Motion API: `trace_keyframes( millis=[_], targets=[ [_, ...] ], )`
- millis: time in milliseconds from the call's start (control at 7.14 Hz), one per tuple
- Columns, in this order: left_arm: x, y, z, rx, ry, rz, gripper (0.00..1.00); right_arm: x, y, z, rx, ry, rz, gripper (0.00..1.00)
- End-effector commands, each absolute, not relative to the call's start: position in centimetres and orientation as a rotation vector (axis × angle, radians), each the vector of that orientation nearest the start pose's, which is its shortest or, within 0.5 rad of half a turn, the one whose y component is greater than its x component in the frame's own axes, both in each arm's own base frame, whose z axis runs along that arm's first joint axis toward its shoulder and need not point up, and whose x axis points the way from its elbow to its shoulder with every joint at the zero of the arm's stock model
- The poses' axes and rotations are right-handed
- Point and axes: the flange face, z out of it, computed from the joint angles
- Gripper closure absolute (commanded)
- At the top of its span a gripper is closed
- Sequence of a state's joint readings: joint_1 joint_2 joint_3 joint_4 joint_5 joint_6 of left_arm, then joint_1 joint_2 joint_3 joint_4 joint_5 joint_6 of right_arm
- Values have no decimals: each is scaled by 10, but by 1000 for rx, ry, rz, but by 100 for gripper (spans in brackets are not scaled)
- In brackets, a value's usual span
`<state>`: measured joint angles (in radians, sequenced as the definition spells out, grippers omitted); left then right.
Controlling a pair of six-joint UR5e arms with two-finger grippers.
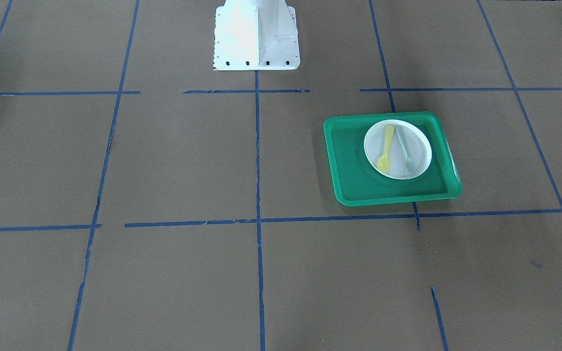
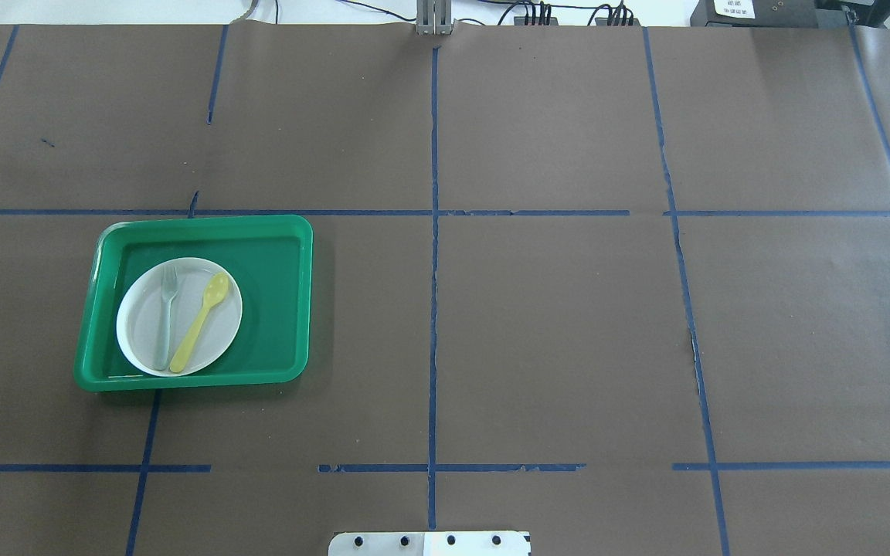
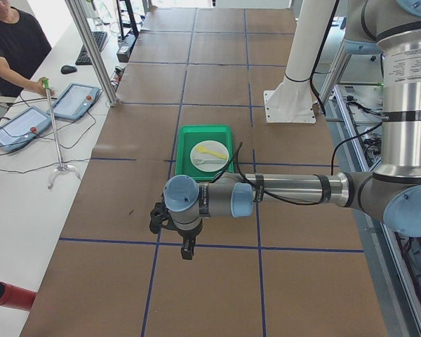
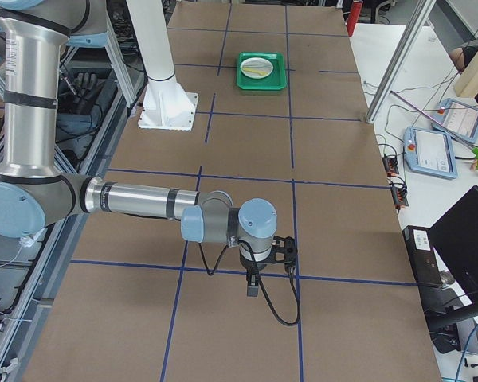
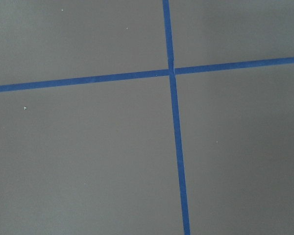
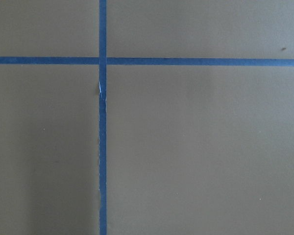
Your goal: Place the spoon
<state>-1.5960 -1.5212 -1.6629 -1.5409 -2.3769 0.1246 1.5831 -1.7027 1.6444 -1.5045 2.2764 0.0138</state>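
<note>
On the robot's left half of the brown-papered table [image 2: 553, 324] sits a green tray [image 2: 275, 309], its middle over a blue tape line [image 2: 433, 309]. A white plate [image 2: 225, 328] lies inside it, toward the tray's left side in the overhead view. The spoon [image 2: 199, 323] lies flat on that plate, bowl toward the far edge and tilted right, handle end at the plate's near rim. Just to its left lies a pale grey-green fork [image 2: 166, 316], tines also pointing away. The two handle ends come close together at the rim, perhaps touching, though the view is too coarse to be sure. At the table's near middle edge is the white robot base [image 2: 429, 544].

The left gripper [image 3: 186, 254] hangs pointing down above the paper, well apart from the tray, and shows only from the side. I cannot tell how far its jaws stand apart, and it touches no object. The right gripper [image 4: 252, 290] hangs the same way over the right half of the table. Its jaw gap cannot be judged either. Both wrist cameras show only paper and crossing tape.
</note>
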Motion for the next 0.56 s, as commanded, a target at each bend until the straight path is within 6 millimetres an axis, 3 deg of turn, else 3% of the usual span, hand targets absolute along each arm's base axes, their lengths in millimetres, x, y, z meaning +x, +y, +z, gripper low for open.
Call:
trace_keyframes(
  millis=[0,140,280,420],
  targets=[
    [-72,-500,591,151,749,122,0,74,-435,682,7,-706,22,0],
    [-46,-503,552,165,751,96,0,74,-435,682,7,-706,21,0],
    [10,-502,501,157,777,76,0,74,-435,682,7,-706,22,0],
    [57,-497,464,134,802,56,0,74,-435,682,7,-706,22,0]
  ],
)
